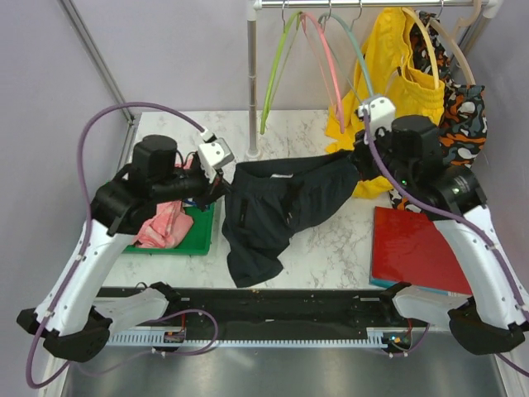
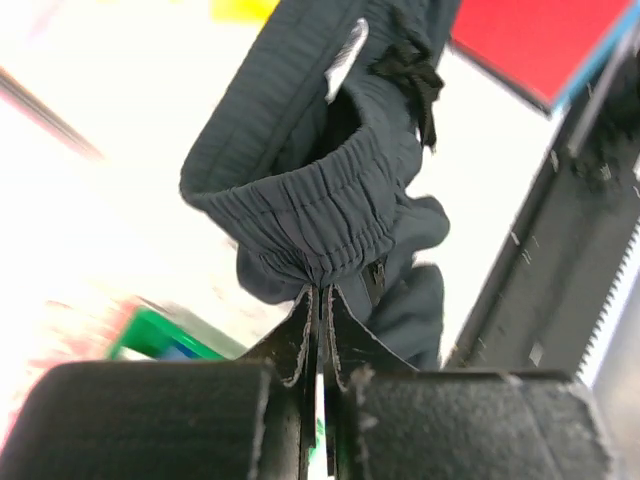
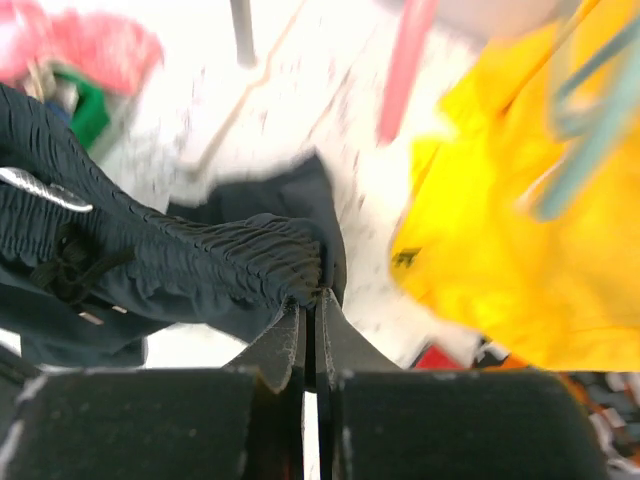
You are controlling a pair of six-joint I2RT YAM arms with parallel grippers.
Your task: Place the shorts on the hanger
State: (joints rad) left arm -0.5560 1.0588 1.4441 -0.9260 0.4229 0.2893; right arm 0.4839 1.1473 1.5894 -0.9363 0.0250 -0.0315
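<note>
Your left end effector point(image 2: 320, 292) is pinched almost closed on the gathered elastic waistband of the shorts point(image 2: 330, 200), with only a thin fold of dark fabric between the fingers. Your right end effector point(image 3: 308, 300) is just as narrow, clamped on the same waistband at its other side.

Between the two grips the waistband runs in a line across the counter point(image 1: 331, 248). Its left end is beside the green tray point(image 1: 201, 236). Its right end is further back, just in front of the yellow shorts point(image 1: 397, 74). In the left wrist view the band loops open, and you can see a white label point(image 2: 345, 60) inside it and a drawstring knot point(image 2: 410, 70) hanging at its edge. The legs trail from the band toward the near edge of the counter.

The hanger point(image 1: 357, 51), pale teal, hangs from the rail point(image 1: 364, 4) at the back. Its lower tip ends just above your right wrist, and it is apart from the dark shorts. To its left on the rail are a pink hanger point(image 1: 326, 62) and a lime green hanger point(image 1: 275, 70). To its right are the yellow shorts and an orange-black patterned garment point(image 1: 461, 107).

A pink cloth point(image 1: 165, 223) lies in the green tray under your left arm. A red board point(image 1: 413, 248) lies flat on the counter by your right arm.
</note>
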